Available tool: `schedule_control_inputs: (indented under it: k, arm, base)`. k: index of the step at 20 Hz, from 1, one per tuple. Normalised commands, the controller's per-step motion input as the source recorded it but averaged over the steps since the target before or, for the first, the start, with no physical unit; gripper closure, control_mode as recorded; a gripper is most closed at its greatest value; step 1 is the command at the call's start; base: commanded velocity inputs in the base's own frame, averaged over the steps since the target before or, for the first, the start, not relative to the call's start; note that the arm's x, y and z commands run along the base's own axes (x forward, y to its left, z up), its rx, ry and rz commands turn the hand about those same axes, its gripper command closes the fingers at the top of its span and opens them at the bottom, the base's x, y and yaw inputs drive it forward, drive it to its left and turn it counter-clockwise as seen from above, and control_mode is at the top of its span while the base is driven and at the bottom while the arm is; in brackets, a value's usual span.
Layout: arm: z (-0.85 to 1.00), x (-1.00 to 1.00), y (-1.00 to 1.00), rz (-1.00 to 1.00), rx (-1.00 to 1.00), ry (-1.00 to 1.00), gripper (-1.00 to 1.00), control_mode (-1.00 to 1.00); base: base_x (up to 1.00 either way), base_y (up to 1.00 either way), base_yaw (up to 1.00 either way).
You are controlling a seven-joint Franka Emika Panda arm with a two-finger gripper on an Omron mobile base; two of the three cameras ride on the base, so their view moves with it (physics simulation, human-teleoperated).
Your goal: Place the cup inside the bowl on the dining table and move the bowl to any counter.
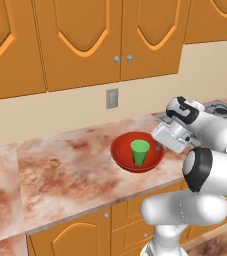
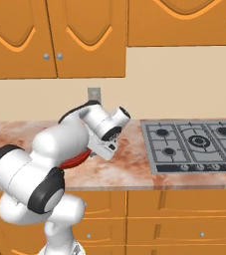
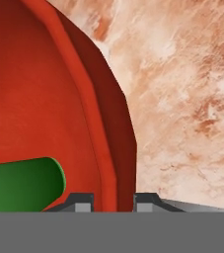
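Left base view: bowl (image 1: 137, 152) on the counter (image 1: 60, 170), near its front edge, left of the hob (image 1: 225, 111). Cup (image 1: 139, 151) upright inside the bowl, about at its middle. Gripper (image 1: 159, 147) at the bowl's right rim, hand coming in from the right side. Finger spacing not readable from here.

Right base view: arm covering most of the bowl; only a red sliver of the bowl (image 2: 76, 160) visible low under the wrist, left of the hob (image 2: 196, 142). Counter (image 2: 129, 172) bare between bowl and hob. Gripper itself hidden behind the hand.

Hand view: bowl (image 3: 39, 99) rim running straight up between the two fingertips (image 3: 79, 202), one tip on the inside of the wall, the other outside over the counter (image 3: 182, 99). Fingers set narrowly apart, straddling the rim; clamped or merely close to it, cannot tell. Cup (image 3: 22, 185) just inside the inner tip, lying sideways in this rolled view.

Judgement: cup-in-bowl done, bowl on a counter. Relation that matters: rim wall lies between the fingers, so a release calls for opening, then pulling back away from the bowl.
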Motion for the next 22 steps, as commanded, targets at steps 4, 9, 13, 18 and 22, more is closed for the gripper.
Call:
schedule_control_inputs:
  k: [4, 9, 13, 18, 22]
  arm:
    - [-0.01, 0.00, 0.00, -0.02, 0.06, 0.14, 1.00, -1.00]
    - [0.00, 0.00, 0.00, -0.03, 0.05, 0.04, 1.00, -1.00]
    - [0.00, 0.00, 0.00, -0.07, 0.00, 0.00, 1.00, -1.00]
    - [-0.17, 0.00, 0.15, -0.06, 0.04, 0.00, 1.00, -1.00]
    - [-0.34, 0.00, 0.33, -0.05, 0.05, 0.00, 1.00, -1.00]
  base:
    - [0.00, 0.00, 0.00]
    - [0.00, 0.00, 0.00]
    - [0.00, 0.00, 0.00]
    - [0.00, 0.00, 0.00]
    - [0.00, 0.00, 0.00]
